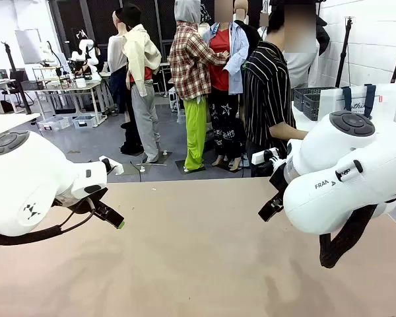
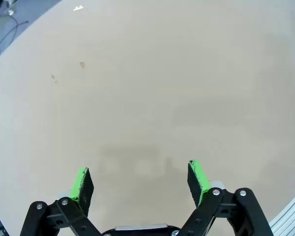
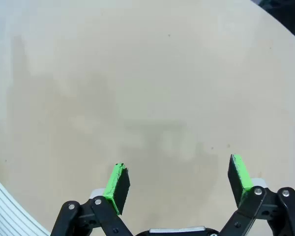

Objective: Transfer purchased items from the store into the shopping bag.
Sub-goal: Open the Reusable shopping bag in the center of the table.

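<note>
Left tool: released, jaws spread wide, nothing between the green pads. It hangs above bare table, close to the left edge (front view puts it at, angled down toward the middle). The wrist view has beige tabletop under it, with a couple of small specks toward the far left corner of the picture.

Right tool: same, released and gripping nothing, pads well apart. It sits over the right half of the table, nearer the far edge. From the front, only its black finger pokes out from behind the white right arm.

Shopping bag: off past the table's far right corner, upright, translucent white with navy straps, black lettering and a small red-white tag. The right arm's joint covers its lower part, so I can't tell what it stands on. A dark mesh basket sits just beside it, on its left in the front view.

Person in a striped shirt stands at the far edge, right of centre, turned toward the bag, forearm reaching that way. The hand is hidden behind the right arm.
</note>
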Available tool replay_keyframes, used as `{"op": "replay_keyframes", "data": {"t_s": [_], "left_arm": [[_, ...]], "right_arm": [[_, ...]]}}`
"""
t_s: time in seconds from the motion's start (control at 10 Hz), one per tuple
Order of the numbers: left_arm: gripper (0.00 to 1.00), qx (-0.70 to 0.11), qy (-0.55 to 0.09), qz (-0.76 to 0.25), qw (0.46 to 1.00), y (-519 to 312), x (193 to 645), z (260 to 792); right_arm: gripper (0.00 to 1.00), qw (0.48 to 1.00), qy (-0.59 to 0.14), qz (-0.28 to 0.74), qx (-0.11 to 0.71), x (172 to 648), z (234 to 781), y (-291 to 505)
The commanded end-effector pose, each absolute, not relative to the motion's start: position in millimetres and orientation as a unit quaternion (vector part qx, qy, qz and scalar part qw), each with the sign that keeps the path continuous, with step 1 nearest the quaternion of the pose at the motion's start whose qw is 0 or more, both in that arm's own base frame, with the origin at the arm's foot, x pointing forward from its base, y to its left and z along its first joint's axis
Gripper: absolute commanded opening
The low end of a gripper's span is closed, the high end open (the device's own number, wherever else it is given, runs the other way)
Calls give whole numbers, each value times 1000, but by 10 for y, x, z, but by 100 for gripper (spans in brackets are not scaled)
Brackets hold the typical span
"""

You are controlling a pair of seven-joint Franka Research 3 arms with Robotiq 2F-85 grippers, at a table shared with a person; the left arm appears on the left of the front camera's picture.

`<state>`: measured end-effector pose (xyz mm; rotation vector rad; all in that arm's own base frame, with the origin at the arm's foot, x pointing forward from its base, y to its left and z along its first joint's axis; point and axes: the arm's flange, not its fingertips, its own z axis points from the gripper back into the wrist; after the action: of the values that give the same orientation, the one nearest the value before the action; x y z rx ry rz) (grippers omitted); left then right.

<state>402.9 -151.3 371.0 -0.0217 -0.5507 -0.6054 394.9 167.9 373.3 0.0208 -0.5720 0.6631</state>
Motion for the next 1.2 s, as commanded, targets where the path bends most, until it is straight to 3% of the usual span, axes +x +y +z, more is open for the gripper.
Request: {"op": "replay_keyframes", "data": {"t_s": [0.0, 0.9, 1.1], "left_arm": [[100, -11, -268, -294, 917, -1514, 4029, 3711], [100, -10, -268, -296, 917, -1526, 4024, 3710], [100, 12, -407, -244, 880, -1177, 4070, 4616]], "right_arm": [[100, 906, -277, 321, 10, 3949, 3733, 1679], [100, 906, -277, 321, 10, 3948, 3733, 1680], [100, 879, -367, 303, -38, 4055, 4340, 1580]]}}
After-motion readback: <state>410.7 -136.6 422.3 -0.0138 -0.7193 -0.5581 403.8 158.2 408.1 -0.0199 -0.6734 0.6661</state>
